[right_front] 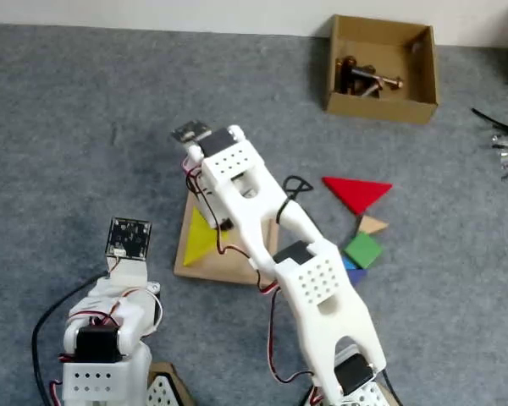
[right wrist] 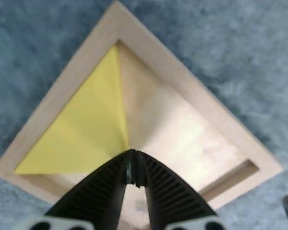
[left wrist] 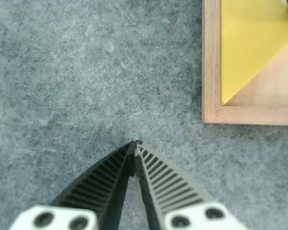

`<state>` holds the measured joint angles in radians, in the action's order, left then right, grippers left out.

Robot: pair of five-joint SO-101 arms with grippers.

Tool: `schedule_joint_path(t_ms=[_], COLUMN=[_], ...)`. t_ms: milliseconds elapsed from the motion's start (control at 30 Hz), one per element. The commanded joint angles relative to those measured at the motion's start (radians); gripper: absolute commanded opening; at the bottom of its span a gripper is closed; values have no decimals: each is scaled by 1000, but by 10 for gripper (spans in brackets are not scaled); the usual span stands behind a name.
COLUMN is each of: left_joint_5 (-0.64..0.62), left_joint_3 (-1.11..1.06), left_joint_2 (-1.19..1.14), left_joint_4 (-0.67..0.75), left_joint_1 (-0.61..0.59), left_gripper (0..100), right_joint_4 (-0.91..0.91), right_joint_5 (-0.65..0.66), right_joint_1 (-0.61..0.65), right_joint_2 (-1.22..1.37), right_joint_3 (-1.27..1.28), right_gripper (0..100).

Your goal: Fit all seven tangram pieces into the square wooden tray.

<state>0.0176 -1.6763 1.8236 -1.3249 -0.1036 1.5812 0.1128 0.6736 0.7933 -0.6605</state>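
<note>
The square wooden tray (right_front: 207,272) lies mid-table with a yellow triangle (right_front: 197,237) in its left part. My right gripper (right wrist: 133,155) hangs shut and empty over the tray (right wrist: 182,81), its tips at the inner corner of the yellow triangle (right wrist: 81,136). My left gripper (left wrist: 135,143) is shut over bare carpet, just off a corner of the tray (left wrist: 210,72), where the yellow triangle (left wrist: 245,48) shows. Right of the tray lie a red triangle (right_front: 356,193), a small tan triangle (right_front: 372,224), a green square (right_front: 362,249) and a blue piece (right_front: 352,267).
A cardboard box (right_front: 381,101) with small wooden items stands at the back right. Cables (right_front: 501,139) lie at the right edge. The right arm (right_front: 279,254) stretches across the tray's right side and hides it. Grey carpet covers the table.
</note>
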Motion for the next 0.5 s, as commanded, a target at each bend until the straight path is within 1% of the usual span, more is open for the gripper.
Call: schedule_joint_path(t_ms=[0, 200, 300, 467], left_joint_5=[-2, -2, -2, -2], left_joint_3=[-18, -18, -18, -18], left_joint_2=[10, 10, 10, 10], left_joint_4=[-3, -3, -3, -3], left_joint_1=[12, 12, 12, 12], left_gripper=[5, 5, 5, 5], right_joint_4=[-58, -47, 4, 145], right_joint_5=[21, 21, 21, 21], right_joint_1=[33, 24, 12, -30], right_joint_2=[-19, -19, -19, -18], right_joint_3=[-58, -142, -225, -392], right_gripper=[5, 5, 5, 5])
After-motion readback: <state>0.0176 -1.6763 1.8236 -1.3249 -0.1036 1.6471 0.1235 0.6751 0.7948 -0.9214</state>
